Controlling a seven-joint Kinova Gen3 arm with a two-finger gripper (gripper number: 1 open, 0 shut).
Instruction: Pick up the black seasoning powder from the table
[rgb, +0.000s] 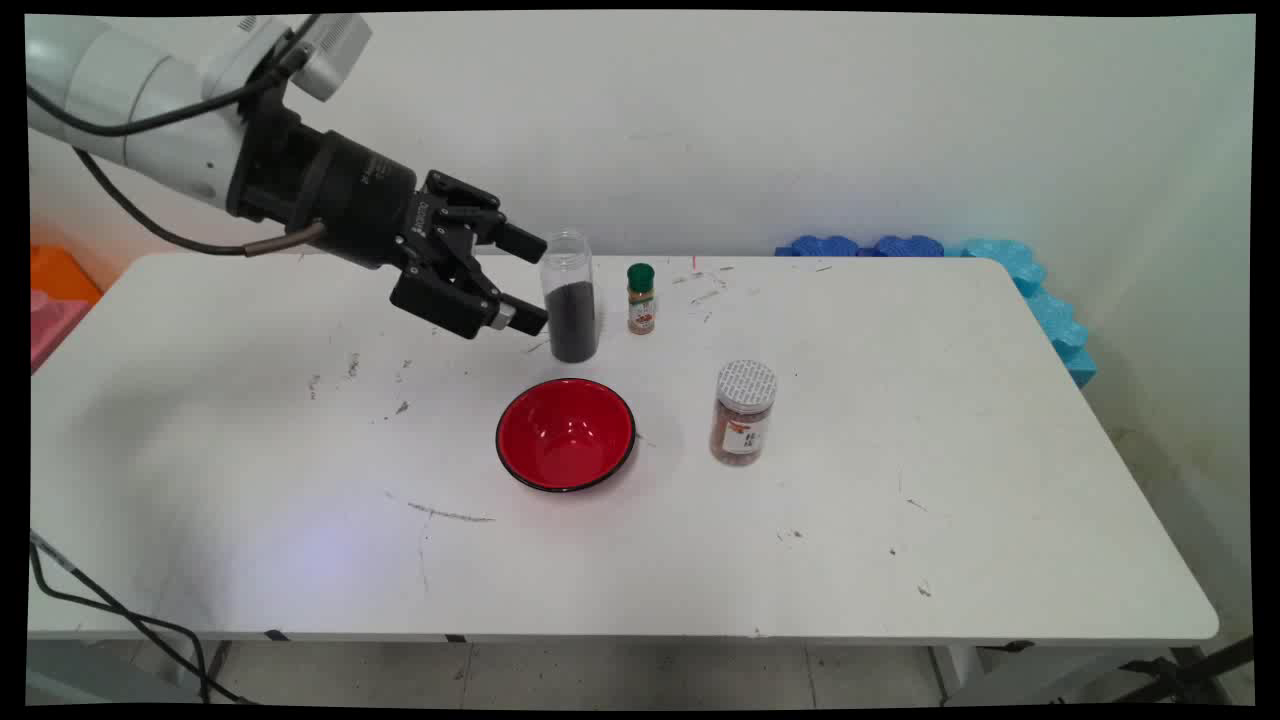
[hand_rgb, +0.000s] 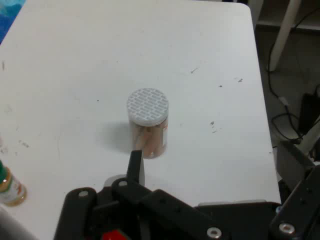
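gripper (rgb: 535, 282) hovering just left of tall clear jar (rgb: 571, 296) of dark grains, fingers spread wide, holding nothing | green-capped spice bottle (rgb: 640, 299) standing just right of jar | red bowl (rgb: 565, 434) sitting nearer, white-lidded jar (rgb: 744, 412) to its right | table (rgb: 1000, 480) right half lying open, far edge close behind jars

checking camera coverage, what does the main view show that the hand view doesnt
Only the main view shows the tall clear jar of dark contents, the red bowl, the blue foam behind the table and the whole open gripper beside that tall jar. Both views show the floor and cables past the table's edge. Both show the white table, the white-lidded jar and the green-capped spice bottle.
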